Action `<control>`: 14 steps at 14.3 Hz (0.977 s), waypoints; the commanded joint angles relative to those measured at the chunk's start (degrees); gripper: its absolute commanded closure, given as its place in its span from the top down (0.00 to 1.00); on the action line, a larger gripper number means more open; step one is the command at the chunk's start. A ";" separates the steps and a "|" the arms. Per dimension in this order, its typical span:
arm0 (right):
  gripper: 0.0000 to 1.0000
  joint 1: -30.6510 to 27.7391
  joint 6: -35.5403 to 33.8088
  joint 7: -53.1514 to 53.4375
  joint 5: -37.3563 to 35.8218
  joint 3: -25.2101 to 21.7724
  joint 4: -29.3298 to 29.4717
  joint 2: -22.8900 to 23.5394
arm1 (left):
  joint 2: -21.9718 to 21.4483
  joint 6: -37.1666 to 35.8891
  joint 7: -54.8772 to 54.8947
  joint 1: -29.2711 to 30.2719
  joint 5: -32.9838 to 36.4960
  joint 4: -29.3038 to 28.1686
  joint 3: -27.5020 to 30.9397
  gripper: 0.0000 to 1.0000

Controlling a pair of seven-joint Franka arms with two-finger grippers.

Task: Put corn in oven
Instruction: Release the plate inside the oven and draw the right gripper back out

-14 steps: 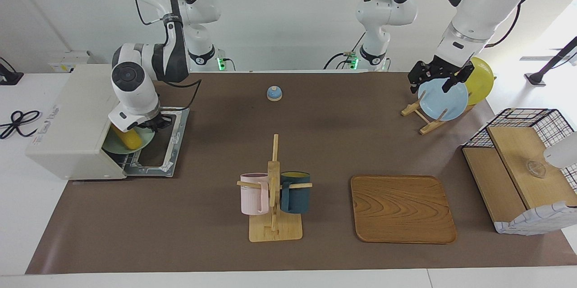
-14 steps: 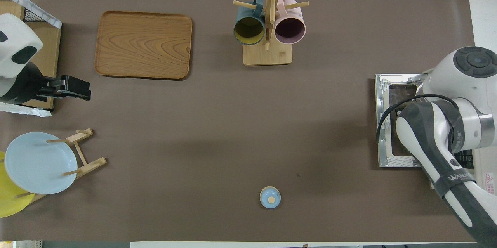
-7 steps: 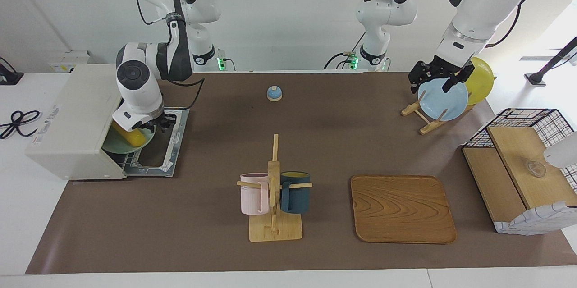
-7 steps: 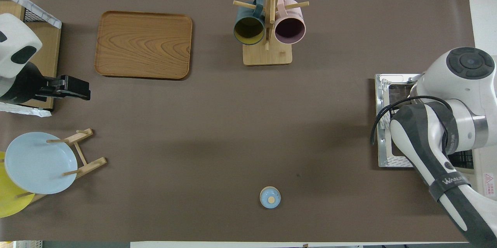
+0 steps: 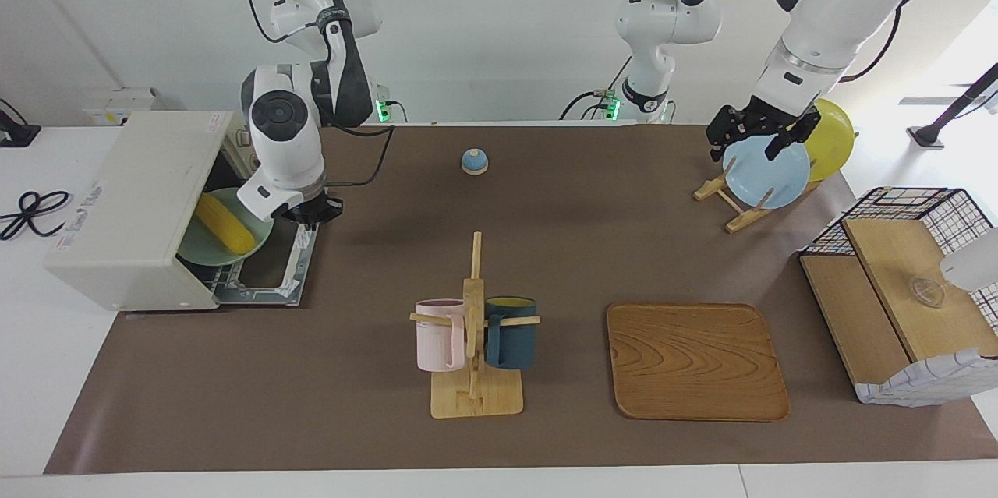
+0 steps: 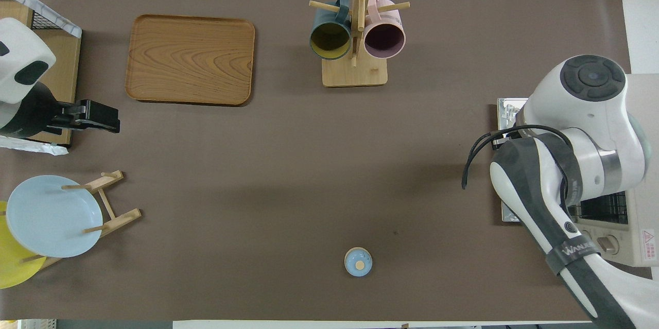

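Observation:
The yellow corn [image 5: 224,224] lies on a pale green plate [image 5: 204,253] in the mouth of the cream-white oven [image 5: 132,202], whose door [image 5: 273,280] is dropped open. My right gripper [image 5: 310,213] is nearly closed and empty, up over the door's edge beside the plate. In the overhead view the right arm hides the corn, and only the oven [image 6: 638,226] and its door [image 6: 507,113] show. My left gripper [image 5: 750,143] is open and empty, and waits in the air by the plate rack; it also shows in the overhead view [image 6: 98,117].
A mug tree [image 5: 474,326] with a pink and a dark blue mug stands mid-table. A wooden tray [image 5: 694,362] lies beside it. A small blue bell [image 5: 475,161] sits near the robots. A blue plate [image 5: 768,174] and a yellow plate [image 5: 833,135] stand in a rack. A wire basket shelf [image 5: 897,287] is at the left arm's end.
My right gripper has risen and drawn back out of the oven mouth over the door. The corn stays on the green plate. The left arm has not moved.

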 commanded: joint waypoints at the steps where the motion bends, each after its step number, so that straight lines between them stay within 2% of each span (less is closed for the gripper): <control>1: 0.00 -0.96 9.80 0.28 2.14 0.10 -6.07 0.39 | -0.29 -0.56 0.15 -0.09 -0.13 0.44 0.28 1.00; 3: 0.00 -1.75 14.05 0.28 2.23 0.18 -8.02 2.67 | -0.29 -0.56 0.07 -0.09 -0.13 0.44 0.28 1.00; 7: 0.00 -2.54 14.59 0.28 2.23 0.10 -8.99 2.59 | -0.29 -0.56 0.15 -0.09 -0.13 0.44 0.28 1.00; 11: 0.00 -4.21 14.07 -0.33 2.05 0.01 -9.26 2.77 | -0.29 -0.56 0.07 -0.09 -0.13 0.44 0.28 1.00; 14: 0.00 -4.04 11.18 -0.33 -0.83 -0.17 -7.60 2.85 | -0.29 -0.65 0.07 -0.09 -0.13 0.44 0.28 1.00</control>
